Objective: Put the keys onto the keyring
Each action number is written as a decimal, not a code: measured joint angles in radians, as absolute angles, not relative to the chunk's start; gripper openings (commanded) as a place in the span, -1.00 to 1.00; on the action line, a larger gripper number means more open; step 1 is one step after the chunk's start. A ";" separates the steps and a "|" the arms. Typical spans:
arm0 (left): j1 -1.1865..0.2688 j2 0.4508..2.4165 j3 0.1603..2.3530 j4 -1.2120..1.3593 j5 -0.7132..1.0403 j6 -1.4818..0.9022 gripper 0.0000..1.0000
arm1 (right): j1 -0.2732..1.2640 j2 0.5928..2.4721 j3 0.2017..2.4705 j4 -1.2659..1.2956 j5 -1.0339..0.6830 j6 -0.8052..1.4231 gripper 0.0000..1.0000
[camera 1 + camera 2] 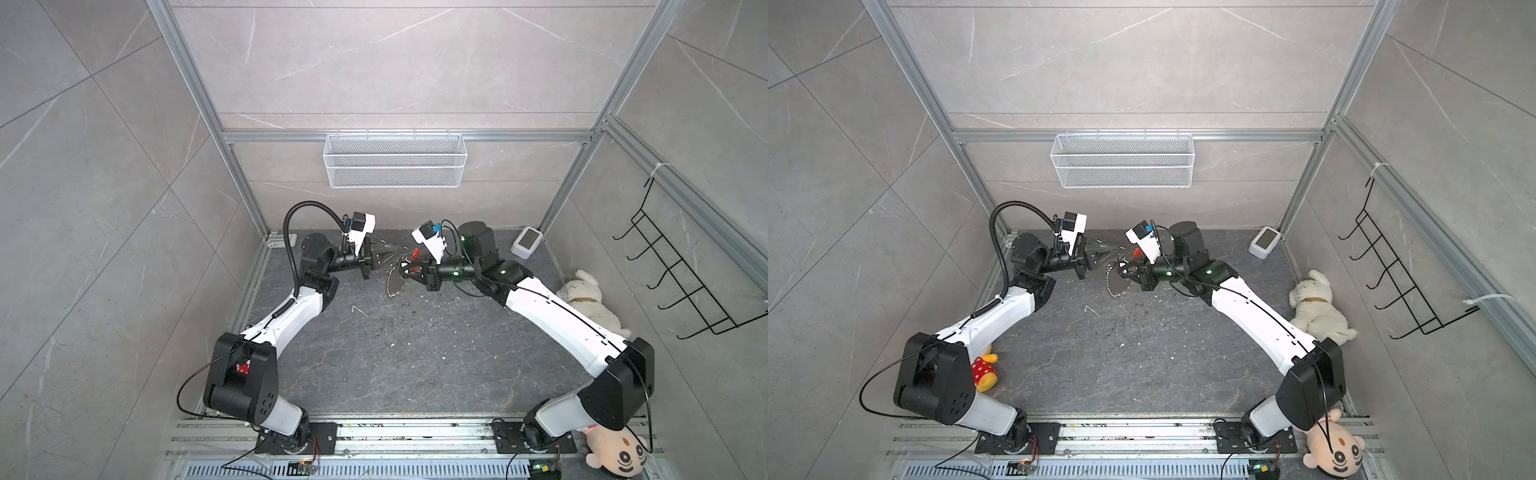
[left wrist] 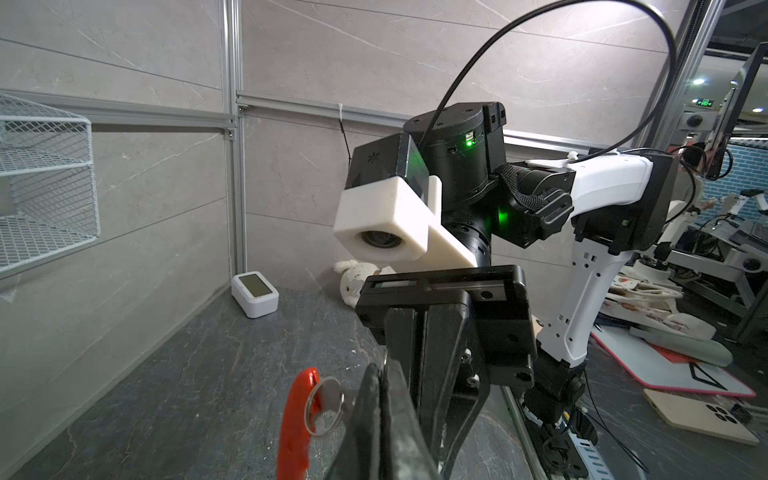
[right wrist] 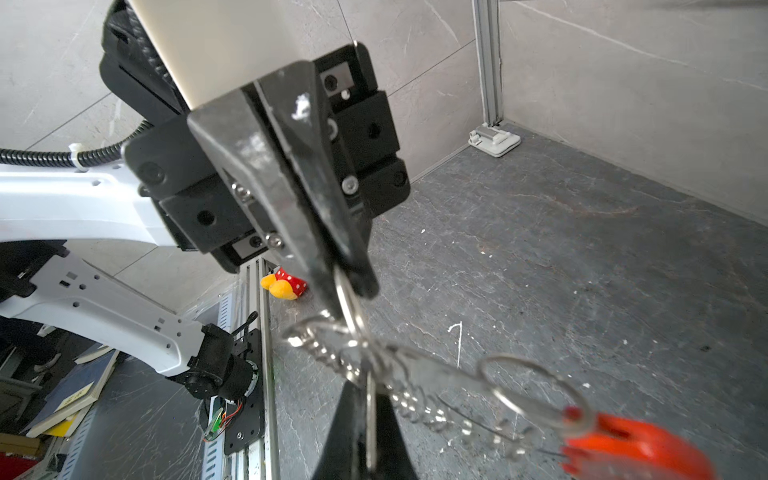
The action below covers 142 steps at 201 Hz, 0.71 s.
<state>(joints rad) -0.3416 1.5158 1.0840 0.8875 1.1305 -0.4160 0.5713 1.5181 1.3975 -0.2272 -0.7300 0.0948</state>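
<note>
keyring (image 3: 415, 370) gripped by left gripper (image 3: 351, 282) and right gripper (image 3: 368, 419) over dark table (image 1: 374, 365), grey walls (image 1: 395, 62)

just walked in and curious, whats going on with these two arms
Two robot arms hold a keyring up between them over the table. The left pincer is shut on a silver ring of it, the right pincer is shut on a flat metal piece in the bunch, and a red tag hangs from it. I can't pick out a separate key.
</note>
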 measured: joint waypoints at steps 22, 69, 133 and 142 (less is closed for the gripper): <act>-0.342 1.516 1.084 0.892 1.129 -0.418 -1.00 | 0.571 1.518 1.398 -0.227 -0.729 0.094 -1.00; -0.342 1.517 1.084 0.890 1.127 -0.417 -1.00 | 0.571 1.514 1.390 -0.233 -0.719 0.081 -0.34; -0.344 1.517 1.052 0.838 1.127 -0.357 -1.00 | 0.558 1.458 1.338 -0.269 -0.650 0.067 -0.18; -0.345 1.517 1.044 0.805 1.126 -0.329 -1.00 | 0.550 1.451 1.332 -0.264 -0.642 0.068 -0.18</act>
<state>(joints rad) -0.3454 1.5173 1.0443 0.8047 1.1263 -0.3294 0.5495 1.4506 1.3315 -0.2642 -0.6418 0.0677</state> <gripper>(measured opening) 0.047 0.409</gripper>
